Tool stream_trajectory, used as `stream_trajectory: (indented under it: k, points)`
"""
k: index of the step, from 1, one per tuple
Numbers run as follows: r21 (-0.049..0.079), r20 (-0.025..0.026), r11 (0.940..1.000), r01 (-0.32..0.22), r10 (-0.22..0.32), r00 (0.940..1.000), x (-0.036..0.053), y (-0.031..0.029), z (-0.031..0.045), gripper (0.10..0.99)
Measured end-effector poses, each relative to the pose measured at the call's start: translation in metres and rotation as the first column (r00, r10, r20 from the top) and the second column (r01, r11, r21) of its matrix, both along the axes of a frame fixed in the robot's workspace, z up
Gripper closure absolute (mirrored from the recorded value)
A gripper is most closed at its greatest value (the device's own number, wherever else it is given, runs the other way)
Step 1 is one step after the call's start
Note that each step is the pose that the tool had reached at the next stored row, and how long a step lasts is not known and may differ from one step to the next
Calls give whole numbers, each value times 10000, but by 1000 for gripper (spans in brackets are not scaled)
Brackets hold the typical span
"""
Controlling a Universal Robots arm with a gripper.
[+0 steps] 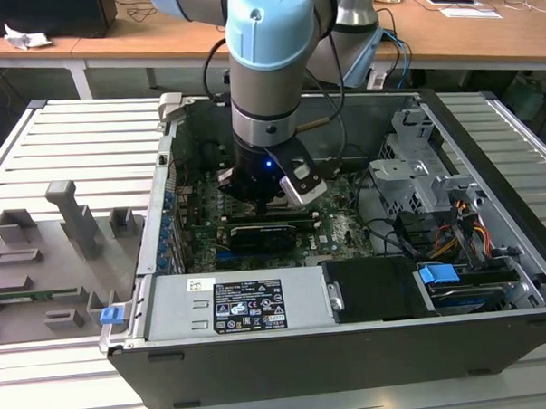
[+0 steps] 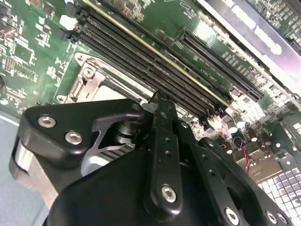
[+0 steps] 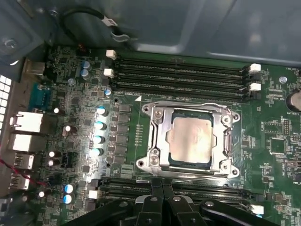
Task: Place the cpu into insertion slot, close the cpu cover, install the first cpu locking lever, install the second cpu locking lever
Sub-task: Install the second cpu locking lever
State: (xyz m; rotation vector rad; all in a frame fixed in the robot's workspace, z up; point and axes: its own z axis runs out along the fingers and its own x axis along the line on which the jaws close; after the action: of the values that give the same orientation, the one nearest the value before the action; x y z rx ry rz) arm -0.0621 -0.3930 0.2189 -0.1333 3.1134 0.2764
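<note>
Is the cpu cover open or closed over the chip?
Closed: in the first wrist view the cpu cover lies flat around the cpu, whose top shows through its window.

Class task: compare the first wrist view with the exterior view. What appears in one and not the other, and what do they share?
First wrist view: the cpu seated in the slot, the cover closed around it, with the gripper at its edge. Exterior view: the arm reaching into the case, plus a grey tray on the exterior view's left. Both: the green motherboard.

The cpu (image 3: pixel 190 140) top is dull brushed metal. The cpu cover (image 3: pixel 160 141) is shiny bare steel. The gripper (image 3: pixel 162 190) looks like matt black plastic.
</note>
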Motion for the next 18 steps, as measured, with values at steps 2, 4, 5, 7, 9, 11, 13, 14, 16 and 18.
stream_trajectory:
  k: [2, 4, 5, 7, 9, 11, 13, 14, 16, 18]
  points:
    - [50, 1, 10000, -3, 3, 10000, -11, -9, -7, 980]
    - [140, -1, 9999, -3, 3, 10000, -48, -13, -13, 980]
    - [225, -1, 9997, -3, 3, 10000, -78, -17, -23, 980]
    - [290, 1, 9996, -3, 3, 10000, -98, -23, -50, 980]
    - [340, -1, 9994, -3, 3, 10000, -109, -25, -77, 980]
    - [376, 0, 9993, -4, 4, 10000, -117, -26, -116, 980]
    - [446, -2, 9990, -4, 4, 10000, -131, -28, -145, 980]
    - [521, 0, 9986, -7, 7, 10000, -136, -27, -157, 980]
    - [666, -1, 9978, -5, 5, 10000, -145, -27, -184, 980]
    - [800, 0, 9968, -5, 5, 10000, -149, -27, -193, 980]
